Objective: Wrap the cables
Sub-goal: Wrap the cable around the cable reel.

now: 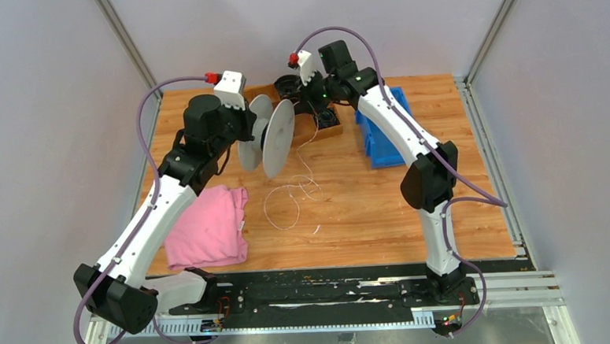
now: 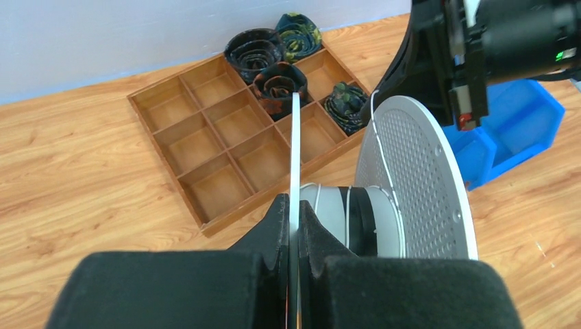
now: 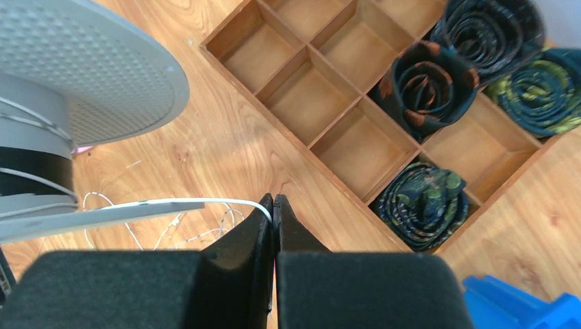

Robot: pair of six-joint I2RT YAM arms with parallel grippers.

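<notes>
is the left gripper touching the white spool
Touching. In the left wrist view the left gripper is shut on the thin edge of the spool's near flange, with no gap on either side.

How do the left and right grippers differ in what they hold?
The left gripper clamps the spool by one flange's edge; the right gripper pinches the thin cable. The left gripper's load is a broad disc, the right gripper's a fine strand. Both have their jaws shut.
</notes>
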